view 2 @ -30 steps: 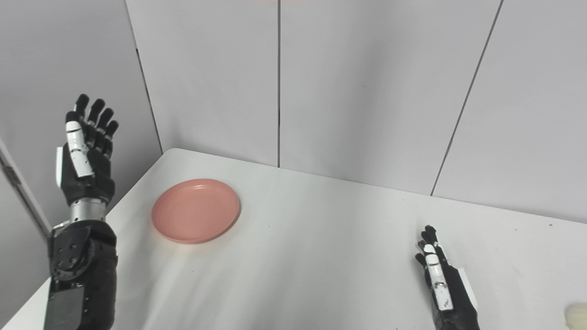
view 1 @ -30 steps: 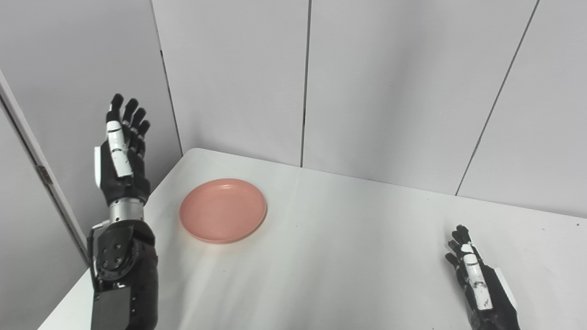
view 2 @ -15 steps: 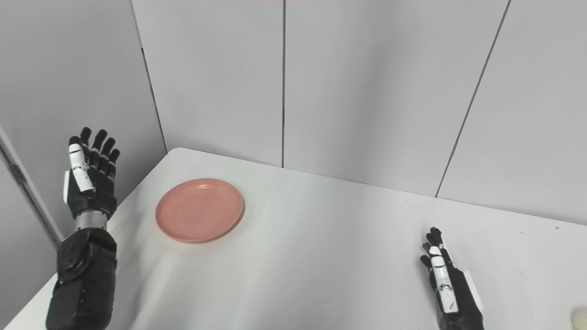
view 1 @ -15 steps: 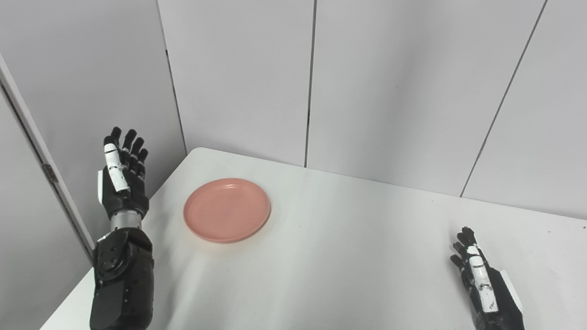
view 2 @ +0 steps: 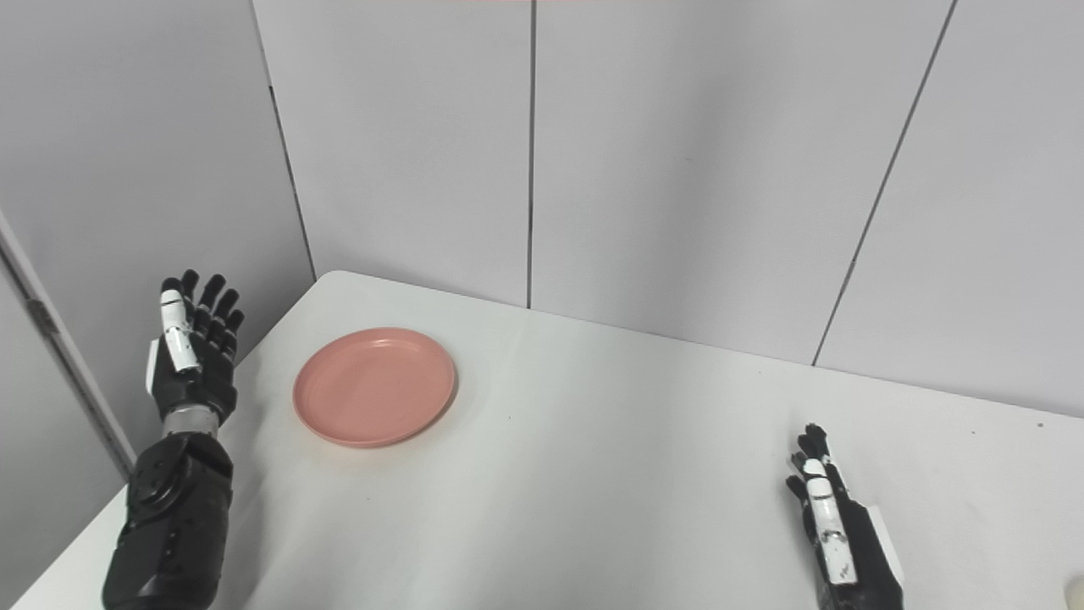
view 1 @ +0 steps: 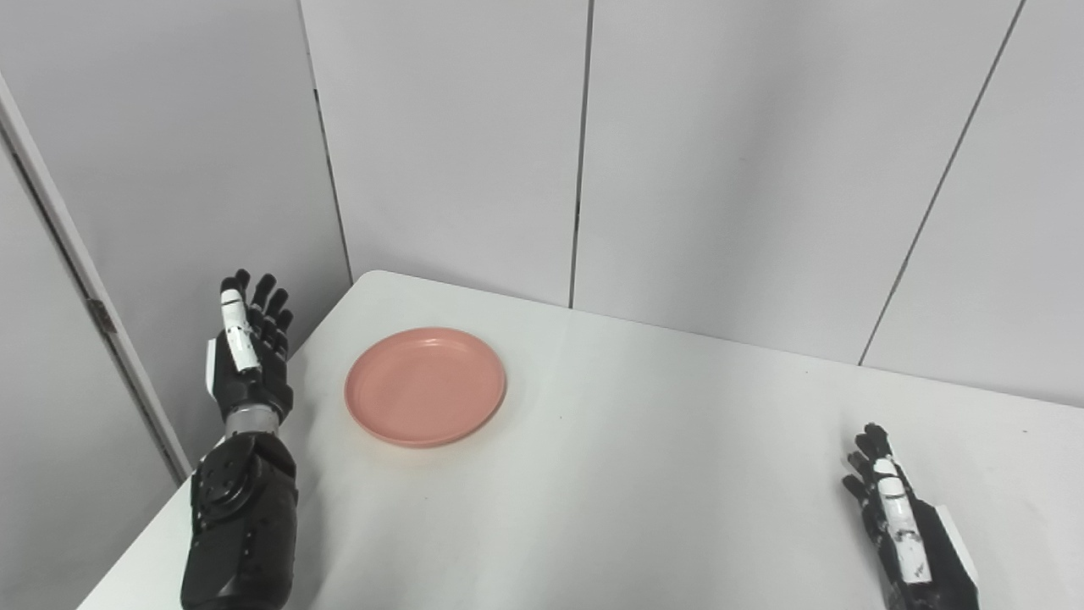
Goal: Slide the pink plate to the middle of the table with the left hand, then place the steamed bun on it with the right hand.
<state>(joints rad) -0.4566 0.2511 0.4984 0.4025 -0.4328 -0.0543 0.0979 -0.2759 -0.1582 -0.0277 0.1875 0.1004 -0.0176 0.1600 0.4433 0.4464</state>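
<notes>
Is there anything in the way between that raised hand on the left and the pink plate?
Nothing visible. The left hand is open, beside the table's left edge, and only bare white table lies between it and the pink plate. The stretch toward the table's middle looks bare too.

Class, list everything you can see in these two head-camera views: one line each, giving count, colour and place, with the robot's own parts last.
pink plate: one, pink, empty, on the table's left part near the far corner.
steamed bun: one, pale cream, only a sliver shows at the right eye view's lower right edge, on the table.
table: one, white, filling the lower part of both views.
wall panels: several, light grey, behind the table.
left hand: one, black and white, open, raised beside the table's left edge, apart from the plate.
right hand: one, black and white, open, low over the table's right part.
</notes>
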